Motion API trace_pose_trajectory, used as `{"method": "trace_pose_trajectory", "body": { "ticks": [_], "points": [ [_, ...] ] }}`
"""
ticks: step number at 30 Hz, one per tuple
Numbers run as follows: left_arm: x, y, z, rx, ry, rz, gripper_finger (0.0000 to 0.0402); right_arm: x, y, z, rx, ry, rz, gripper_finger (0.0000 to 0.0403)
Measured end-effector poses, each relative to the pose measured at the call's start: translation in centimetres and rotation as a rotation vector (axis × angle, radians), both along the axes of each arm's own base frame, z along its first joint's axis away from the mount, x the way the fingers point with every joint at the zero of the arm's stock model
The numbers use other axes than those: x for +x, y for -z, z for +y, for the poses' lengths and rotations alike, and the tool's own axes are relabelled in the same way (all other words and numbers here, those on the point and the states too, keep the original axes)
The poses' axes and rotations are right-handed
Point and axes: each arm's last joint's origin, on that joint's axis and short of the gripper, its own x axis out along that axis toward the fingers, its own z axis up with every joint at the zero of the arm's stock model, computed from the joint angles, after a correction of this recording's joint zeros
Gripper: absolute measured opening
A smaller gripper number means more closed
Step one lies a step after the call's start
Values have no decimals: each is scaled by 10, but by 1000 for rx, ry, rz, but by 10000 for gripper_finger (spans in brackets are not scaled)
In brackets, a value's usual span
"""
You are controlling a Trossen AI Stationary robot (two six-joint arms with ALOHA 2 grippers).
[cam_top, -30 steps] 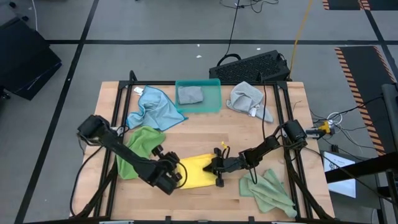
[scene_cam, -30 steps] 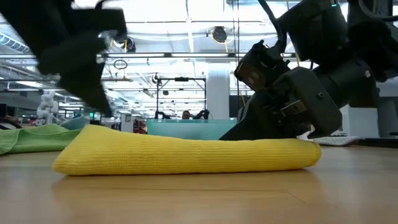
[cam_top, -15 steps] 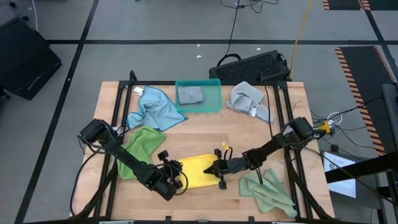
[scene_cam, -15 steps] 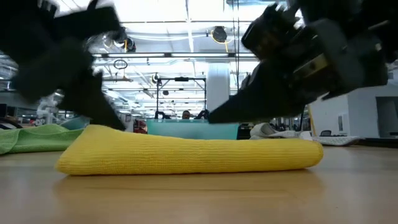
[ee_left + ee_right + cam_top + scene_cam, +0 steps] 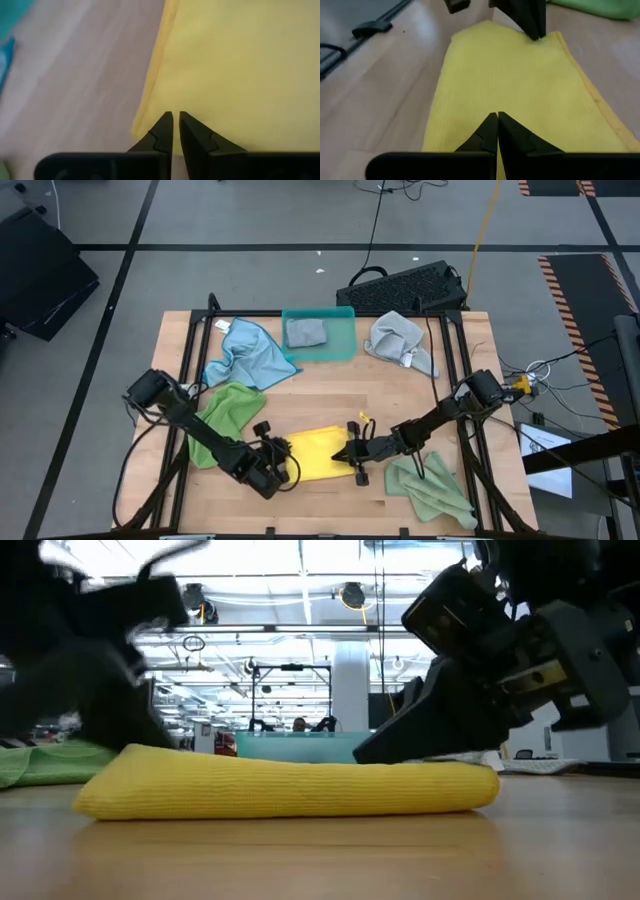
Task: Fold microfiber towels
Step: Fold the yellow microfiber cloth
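The folded yellow towel (image 5: 318,455) is being slid a little leftward along the bench's (image 5: 330,390) front middle, pressed between the closed left gripper (image 5: 284,459) and closed right gripper (image 5: 345,453); the fold is likely being squared.

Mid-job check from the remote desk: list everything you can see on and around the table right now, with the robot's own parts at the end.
yellow towel: one, yellow, folded flat, front centre of table
green towels: two, green, one front left, one front right, both crumpled
blue towel: one, light blue, crumpled, back left
grey towels: two, grey, one in the tray, one back right
tray: one, teal, back centre
table: one, light wood
case: one, black, behind the table
left gripper: fingers shut, at the yellow towel's left end
right gripper: fingers shut, at its right end
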Motion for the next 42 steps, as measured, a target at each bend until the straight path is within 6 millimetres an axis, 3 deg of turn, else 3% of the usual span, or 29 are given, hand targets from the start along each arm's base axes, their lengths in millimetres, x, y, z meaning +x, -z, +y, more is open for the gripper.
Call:
{"method": "trace_pose_trajectory", "body": {
  "ticks": [6,10,21,26,31,42],
  "points": [
    [0,-33,-1,10,105,-55,36,0,-17,0,59,15,-42,4],
    [-2,-41,-13,-7,267,-52,61,-3,-22,0,65,28,-6,4],
    [-17,-35,-46,-5,540,-4,267,-11,-28,-6,41,174,70,4],
    [-18,-14,-54,98,649,60,318,-10,-28,-4,69,182,61,4],
    [-18,1,-56,193,716,116,307,-11,-33,2,75,226,-5,4],
    [-8,4,-43,168,708,173,185,-16,-47,22,120,323,-176,4]
  ]
}}
